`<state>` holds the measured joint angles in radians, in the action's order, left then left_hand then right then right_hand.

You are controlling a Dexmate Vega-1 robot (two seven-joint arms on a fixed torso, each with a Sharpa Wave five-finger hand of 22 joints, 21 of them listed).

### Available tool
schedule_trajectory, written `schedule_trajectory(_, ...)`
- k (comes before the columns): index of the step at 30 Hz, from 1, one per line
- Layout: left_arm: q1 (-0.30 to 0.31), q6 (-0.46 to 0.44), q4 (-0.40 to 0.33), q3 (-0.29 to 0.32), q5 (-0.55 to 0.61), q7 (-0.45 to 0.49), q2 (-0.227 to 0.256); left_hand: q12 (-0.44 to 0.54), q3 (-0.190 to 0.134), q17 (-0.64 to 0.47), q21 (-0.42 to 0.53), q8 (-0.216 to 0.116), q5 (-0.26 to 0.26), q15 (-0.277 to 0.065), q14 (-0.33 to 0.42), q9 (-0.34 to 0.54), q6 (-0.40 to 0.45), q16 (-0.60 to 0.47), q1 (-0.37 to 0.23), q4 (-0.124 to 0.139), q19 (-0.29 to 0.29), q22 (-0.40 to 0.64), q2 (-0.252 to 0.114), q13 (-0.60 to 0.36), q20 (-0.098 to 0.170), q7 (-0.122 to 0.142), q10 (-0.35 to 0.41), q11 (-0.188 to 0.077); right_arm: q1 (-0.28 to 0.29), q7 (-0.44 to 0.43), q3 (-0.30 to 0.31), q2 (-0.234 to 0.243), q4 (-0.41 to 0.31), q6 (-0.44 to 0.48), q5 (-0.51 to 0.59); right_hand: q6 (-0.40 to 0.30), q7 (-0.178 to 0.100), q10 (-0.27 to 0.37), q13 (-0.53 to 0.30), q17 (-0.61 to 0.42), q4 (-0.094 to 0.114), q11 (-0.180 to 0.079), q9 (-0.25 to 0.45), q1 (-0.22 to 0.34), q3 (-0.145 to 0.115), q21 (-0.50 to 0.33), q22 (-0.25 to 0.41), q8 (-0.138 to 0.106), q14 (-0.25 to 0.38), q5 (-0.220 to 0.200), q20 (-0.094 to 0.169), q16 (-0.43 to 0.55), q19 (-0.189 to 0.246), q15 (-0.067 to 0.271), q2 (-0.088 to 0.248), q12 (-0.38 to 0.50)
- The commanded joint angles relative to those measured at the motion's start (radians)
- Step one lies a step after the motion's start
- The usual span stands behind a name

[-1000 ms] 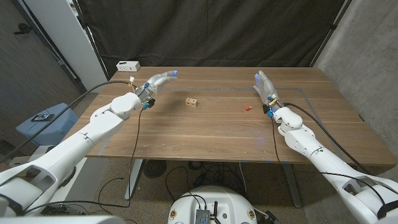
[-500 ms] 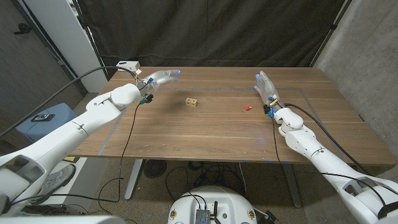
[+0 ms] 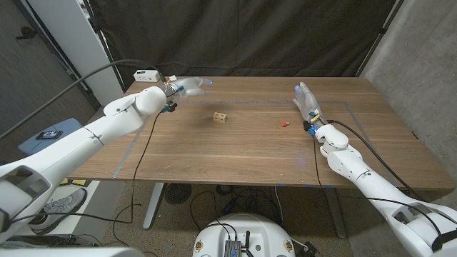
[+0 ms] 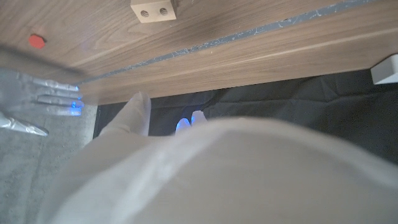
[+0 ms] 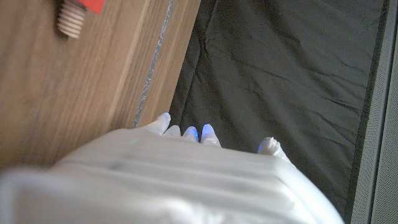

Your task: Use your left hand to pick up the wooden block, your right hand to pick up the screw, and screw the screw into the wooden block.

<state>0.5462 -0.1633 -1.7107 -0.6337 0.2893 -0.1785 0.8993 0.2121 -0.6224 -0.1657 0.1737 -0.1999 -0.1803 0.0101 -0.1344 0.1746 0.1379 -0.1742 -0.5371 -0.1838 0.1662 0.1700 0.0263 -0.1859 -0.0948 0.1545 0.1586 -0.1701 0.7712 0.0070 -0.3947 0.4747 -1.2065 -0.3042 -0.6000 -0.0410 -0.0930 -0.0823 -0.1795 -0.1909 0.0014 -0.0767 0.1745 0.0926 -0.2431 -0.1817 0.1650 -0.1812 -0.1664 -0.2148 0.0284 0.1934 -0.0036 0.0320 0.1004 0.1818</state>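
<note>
The small wooden block [image 3: 221, 116] with two holes lies on the table's far middle, also seen as the block [image 4: 153, 9] from the left wrist. The red-headed screw [image 3: 284, 123] lies on the wood to the block's right; its wooden thread shows on the screw [image 5: 78, 12] in the right wrist view. My left hand [image 3: 187, 86] hovers, blurred, near the far edge, behind and just left of the block, fingers stretched out and holding nothing. My right hand [image 3: 305, 98] stands just right of the screw, fingers straight, empty; it shows too as the right hand [image 4: 37, 102] beyond the screw [image 4: 37, 41].
A white box [image 3: 146, 74] sits at the table's far left corner, to the left of my left hand. A thin grey line [image 3: 250, 102] runs across the tabletop behind the block. A black curtain hangs behind the table.
My left hand has turned nearly in place. The right hand, block and screw have stayed put.
</note>
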Motion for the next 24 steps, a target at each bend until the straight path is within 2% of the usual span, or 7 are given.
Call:
schedule_trajectory(1, -0.086, -0.026, -0.048, -0.068, 0.160, -0.120, 0.002, -0.005, 0.012, -0.003, -0.002, -0.003, 0.004, 0.004, -0.018, 0.002, -0.002, 0.000, -0.014, 0.001, 0.059, 0.004, 0.022, -0.003, -0.013, 0.006, -0.003, -0.010, -0.012, 0.010, 0.004, -0.012, 0.035, -0.017, -0.007, -0.001, -0.008, -0.004, -0.001, -0.001, 0.000, 0.000, 0.004, 0.003, -0.006, -0.005, 0.003, -0.006, -0.026, -0.005, 0.018, 0.003, -0.006, -0.003, 0.017, 0.007)
schedule_trajectory(11, -0.140, 0.000, -0.053, -0.094, 0.265, -0.225, -0.002, 0.005, 0.029, -0.004, 0.002, -0.013, -0.002, 0.015, -0.027, 0.004, 0.026, -0.004, -0.043, 0.002, 0.088, 0.004, 0.061, -0.005, -0.031, 0.007, 0.029, -0.015, -0.021, 0.012, 0.006, -0.013, 0.049, -0.026, -0.004, -0.004, -0.007, -0.001, -0.001, 0.000, -0.001, 0.007, 0.004, 0.005, -0.008, -0.005, 0.003, -0.007, -0.023, -0.005, 0.015, 0.004, -0.004, -0.003, 0.016, 0.008)
schedule_trajectory(17, -0.167, -0.037, -0.066, -0.117, 0.342, -0.303, -0.023, 0.000, 0.038, -0.004, 0.000, -0.008, -0.009, 0.021, -0.043, 0.004, 0.018, -0.002, -0.061, 0.004, 0.118, 0.004, 0.082, -0.005, -0.047, 0.008, 0.023, -0.019, -0.023, 0.022, 0.005, -0.013, 0.055, -0.029, -0.007, -0.004, -0.007, -0.003, -0.001, 0.000, -0.001, 0.003, 0.004, 0.005, -0.008, -0.005, 0.003, -0.006, -0.025, -0.005, 0.013, 0.003, -0.006, -0.003, 0.014, 0.007)
schedule_trajectory(20, -0.179, -0.045, -0.071, -0.134, 0.392, -0.329, -0.034, -0.004, 0.043, -0.005, 0.008, -0.003, -0.014, 0.024, -0.049, 0.005, 0.005, -0.004, -0.078, 0.005, 0.113, 0.004, 0.093, -0.006, -0.081, 0.009, 0.015, -0.018, -0.022, 0.020, 0.004, -0.013, 0.053, -0.027, -0.007, -0.003, -0.008, -0.003, -0.001, 0.000, -0.002, 0.003, 0.004, 0.005, -0.008, -0.005, 0.003, -0.006, -0.026, -0.005, 0.012, 0.003, -0.006, -0.004, 0.013, 0.007)
schedule_trajectory(24, -0.183, -0.065, -0.080, -0.143, 0.442, -0.352, -0.049, -0.004, 0.045, -0.005, 0.007, -0.005, -0.017, 0.027, -0.053, 0.005, 0.010, -0.004, -0.089, 0.005, 0.120, 0.005, 0.097, -0.006, -0.097, 0.013, 0.016, -0.020, -0.018, 0.010, 0.004, -0.011, 0.047, -0.024, -0.002, -0.003, -0.009, -0.003, -0.001, 0.000, -0.002, 0.002, 0.004, 0.005, -0.008, -0.004, 0.003, -0.006, -0.028, -0.005, 0.012, 0.002, -0.008, -0.005, 0.012, 0.007)
